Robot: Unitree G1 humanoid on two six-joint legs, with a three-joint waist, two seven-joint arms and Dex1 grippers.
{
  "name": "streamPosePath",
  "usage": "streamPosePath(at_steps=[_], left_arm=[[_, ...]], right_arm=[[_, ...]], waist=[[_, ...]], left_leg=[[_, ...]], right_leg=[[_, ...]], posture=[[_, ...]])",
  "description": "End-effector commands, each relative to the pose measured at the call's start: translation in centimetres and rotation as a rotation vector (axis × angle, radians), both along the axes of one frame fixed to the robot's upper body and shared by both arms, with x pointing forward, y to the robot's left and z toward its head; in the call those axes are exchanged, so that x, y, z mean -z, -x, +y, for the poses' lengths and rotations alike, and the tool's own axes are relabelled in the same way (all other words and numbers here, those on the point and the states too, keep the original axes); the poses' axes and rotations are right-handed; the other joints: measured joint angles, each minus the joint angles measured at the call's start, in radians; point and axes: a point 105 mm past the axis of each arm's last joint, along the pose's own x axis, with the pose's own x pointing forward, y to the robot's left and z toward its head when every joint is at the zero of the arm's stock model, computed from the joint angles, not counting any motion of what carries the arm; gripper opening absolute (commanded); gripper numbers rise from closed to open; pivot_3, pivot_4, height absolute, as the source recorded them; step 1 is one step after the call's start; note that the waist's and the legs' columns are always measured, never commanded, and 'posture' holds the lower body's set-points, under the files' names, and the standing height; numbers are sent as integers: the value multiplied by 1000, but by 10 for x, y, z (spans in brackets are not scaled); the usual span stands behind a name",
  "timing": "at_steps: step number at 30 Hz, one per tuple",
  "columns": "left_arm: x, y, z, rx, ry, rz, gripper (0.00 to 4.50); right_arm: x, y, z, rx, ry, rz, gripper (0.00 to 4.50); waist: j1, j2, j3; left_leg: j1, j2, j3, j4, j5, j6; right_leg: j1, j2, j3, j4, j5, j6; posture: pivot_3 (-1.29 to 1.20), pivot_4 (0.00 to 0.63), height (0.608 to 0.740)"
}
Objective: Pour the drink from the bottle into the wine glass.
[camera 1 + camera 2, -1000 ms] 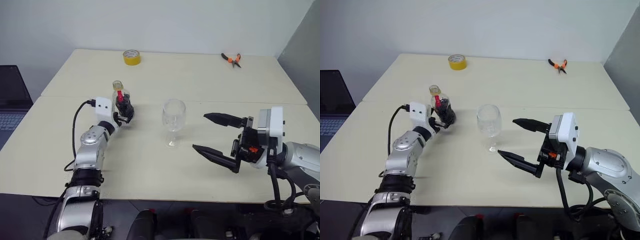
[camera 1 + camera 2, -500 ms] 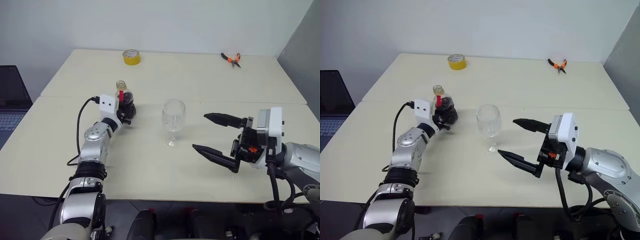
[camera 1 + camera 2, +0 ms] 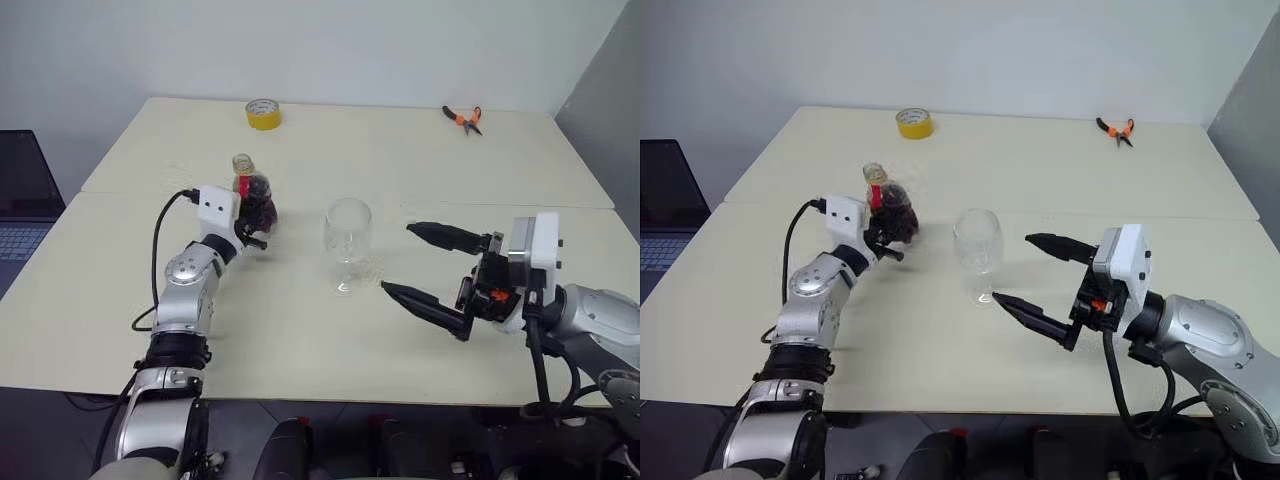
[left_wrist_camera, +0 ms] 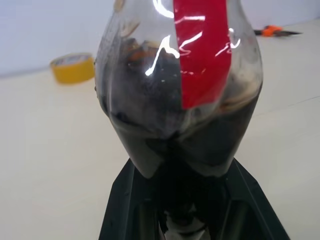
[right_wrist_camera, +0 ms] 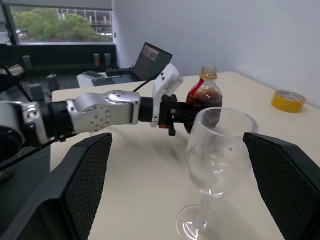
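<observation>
Bottle, head views: bottle [image 3: 256,196] pinched low on its bulb by left gripper [image 3: 252,226], neck up and leaning slightly, mouth looks uncapped, over the table [image 3: 400,160]; can't tell if its base clears the top.
Glass, head views: wine glass [image 3: 347,243] upright, empty, to the robot's right of the bottle, near but apart.
Pour direction (judgement): bottle goes rightward, then neck tips toward the bowl; left arm is already on it.
Right gripper, head views: right gripper [image 3: 428,268] spread wide, empty, just right of the glass, fingers aimed at bowl and stem.
Left wrist view: fingers [image 4: 127,205] clamped round the bottle's base, drink [image 4: 150,120] dark in the lower bulb, red strip facing the camera.
Right wrist view: glass stands between the open fingers [image 5: 75,190], bottle beyond it.
</observation>
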Motion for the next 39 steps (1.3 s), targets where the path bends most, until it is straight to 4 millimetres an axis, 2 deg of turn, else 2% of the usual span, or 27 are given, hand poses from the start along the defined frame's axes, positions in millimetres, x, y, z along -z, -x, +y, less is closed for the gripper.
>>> streamPosePath(at_steps=[1,4,6,9,12,19,27,39], left_arm=[[-39,9,-18,96,-96,-153,743],[-46,15,-33,187,-234,-205,741],[-50,15,-35,206,-265,-223,739],[-55,14,-35,209,-299,-249,739],[-63,15,-37,229,-420,-327,739],[-76,11,-40,237,-580,-469,738],[-79,6,-37,252,-694,-548,738],[-92,8,-45,284,-905,-726,681]], right_arm=[[-8,0,3,37,-12,-75,4500],[-5,-5,6,59,-18,-93,4500],[-5,-5,9,56,-30,-93,4500],[-4,-4,12,40,-46,-91,4500],[-1,-3,19,32,-57,-86,4500],[4,-7,27,24,-68,-82,4500],[8,-15,27,51,-67,-90,4500],[14,-19,25,86,-51,-82,4500]], waist=[[0,0,0],[-2,0,0],[-2,0,0],[-2,0,0],[-2,0,0],[-1,0,0],[-2,0,0],[-2,0,0]], left_leg=[[0,0,0,0,0,0],[0,0,1,0,0,0],[1,0,1,-1,0,0],[0,0,1,0,0,0],[1,0,1,0,0,0],[0,-1,1,0,0,1],[0,0,1,0,0,1],[0,-1,1,0,0,1]], right_leg=[[0,0,0,0,0,0],[0,0,0,0,0,0],[0,0,1,1,0,0],[-1,0,1,0,0,0],[-1,0,1,1,0,0],[-1,0,1,0,0,0],[-1,0,1,1,0,0],[-1,0,0,1,0,0]], posture=[[0,150,740],[0,150,740],[0,150,740],[0,150,740],[0,150,740],[0,150,740],[0,150,740],[0,150,740]])
